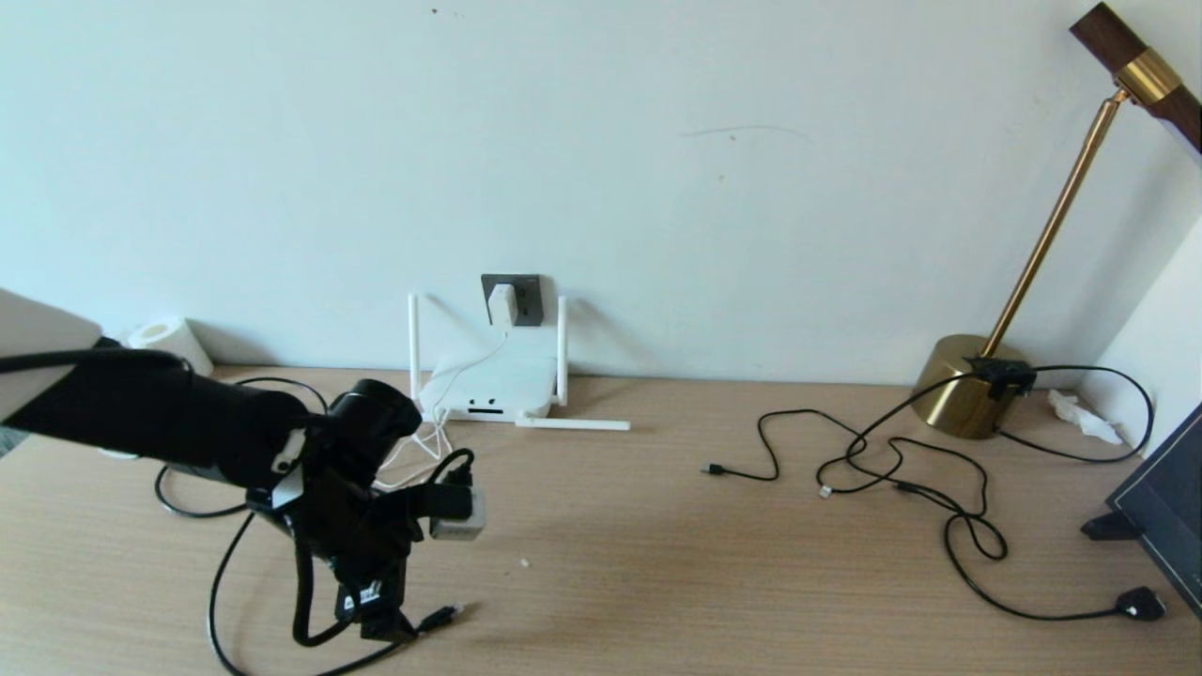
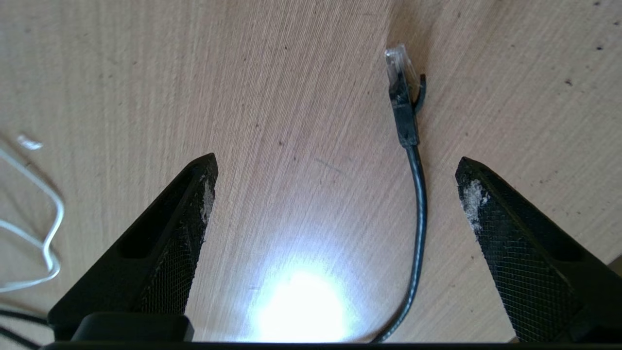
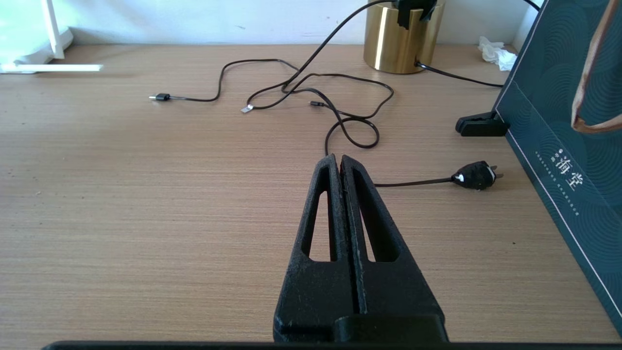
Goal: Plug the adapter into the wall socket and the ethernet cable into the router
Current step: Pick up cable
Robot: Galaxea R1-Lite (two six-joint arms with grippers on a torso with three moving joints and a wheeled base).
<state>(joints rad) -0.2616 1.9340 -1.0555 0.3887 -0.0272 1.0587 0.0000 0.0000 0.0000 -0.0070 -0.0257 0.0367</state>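
The ethernet cable lies on the wooden desk at the near left, and we see its black plug with the clear tip resting flat on the wood. In the left wrist view the cable curves up between our two spread fingertips, nearer one of them, with the plug lying just beyond the tips and touching neither. Our left gripper stands wide apart and holds nothing; it hangs over the plug, pointing down at the desk. In the head view the same plug shows just beside the lower end of our left arm.

The adapter sits in the wall socket on the pale wall, its thin white cord dropping past the router and looping on the desk. The router lies flat against the wall below the socket, two antennas upright and one lying along the desk.

Our right gripper is pressed closed on nothing and rests low over the desk on the right side. Ahead of it lie thin black cables, a black mains plug and the brass lamp base. A dark teal bag stands at the far right, and a roll of tissue stands by the wall on the left.
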